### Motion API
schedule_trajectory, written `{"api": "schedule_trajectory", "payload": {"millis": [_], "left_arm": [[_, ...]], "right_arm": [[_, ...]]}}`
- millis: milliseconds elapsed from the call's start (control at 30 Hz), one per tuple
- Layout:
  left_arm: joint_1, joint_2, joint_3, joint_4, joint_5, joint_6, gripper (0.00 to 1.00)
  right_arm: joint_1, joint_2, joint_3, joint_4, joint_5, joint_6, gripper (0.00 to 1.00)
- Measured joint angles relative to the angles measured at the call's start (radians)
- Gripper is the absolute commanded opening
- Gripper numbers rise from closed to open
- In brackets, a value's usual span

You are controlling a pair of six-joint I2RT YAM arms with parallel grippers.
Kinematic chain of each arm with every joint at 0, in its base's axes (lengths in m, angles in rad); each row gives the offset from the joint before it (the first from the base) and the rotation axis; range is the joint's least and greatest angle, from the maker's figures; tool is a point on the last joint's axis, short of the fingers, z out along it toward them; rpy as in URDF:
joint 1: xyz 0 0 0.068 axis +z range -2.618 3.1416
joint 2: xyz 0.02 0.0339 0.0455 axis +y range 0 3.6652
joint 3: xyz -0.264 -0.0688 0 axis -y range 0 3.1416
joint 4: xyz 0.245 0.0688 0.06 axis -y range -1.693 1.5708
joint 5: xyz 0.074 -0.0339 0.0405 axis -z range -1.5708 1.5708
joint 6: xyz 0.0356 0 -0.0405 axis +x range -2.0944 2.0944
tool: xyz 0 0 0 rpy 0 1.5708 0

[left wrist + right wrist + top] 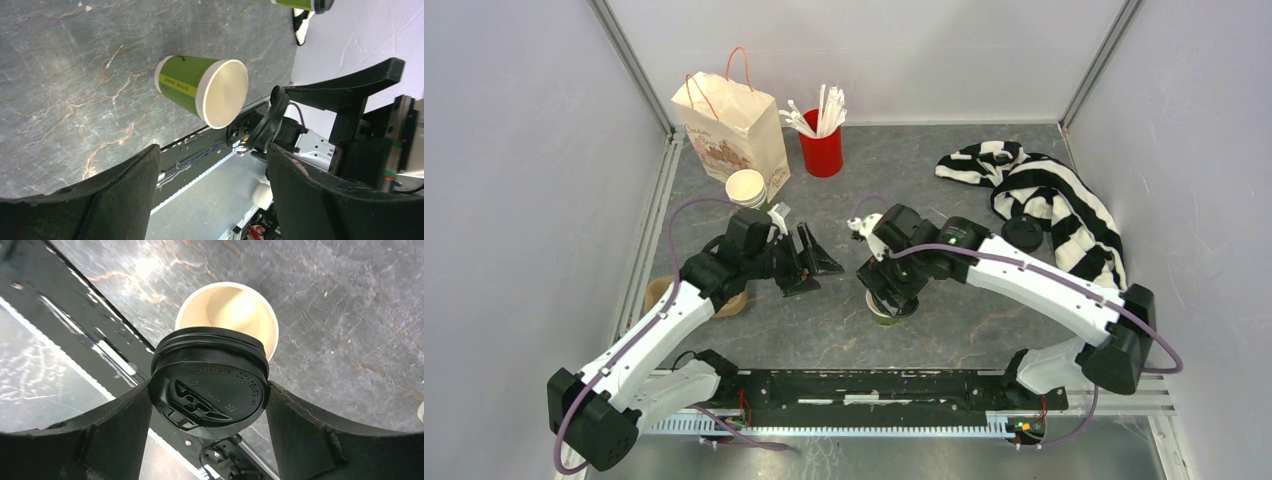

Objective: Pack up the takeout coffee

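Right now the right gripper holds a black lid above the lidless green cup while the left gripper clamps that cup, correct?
No: the left gripper is open, the green cup standing free beyond its fingers, as the left wrist view shows. The right gripper does hold the black lid above it.

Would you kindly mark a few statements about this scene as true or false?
1. The right end effector grips a black lid. True.
2. The cup beside that lid is capped. False: it is open, and the lid is not on it.
3. The left end effector is open and empty. True.
4. The red cup holds a striped cloth. False: it holds white sticks; the cloth lies on the table.
5. A paper bag stands at the far left. True.
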Motion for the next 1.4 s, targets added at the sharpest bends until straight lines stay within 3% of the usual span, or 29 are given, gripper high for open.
{"api": "schedule_trajectory", "payload": {"millis": [533,1400], "left_arm": [[0.0,-0.048,-0.076,-0.002,-0.016,0.013,0.84],[0.0,-0.008,-0.074,-0.003,-0.014,0.06,0.85]], "right_arm": [[0.057,0.177,0.048,-0.035,0.13,-0.007,0.87],[0.057,0.187,0.051,-0.002,0.135,-0.006,0.97]]}}
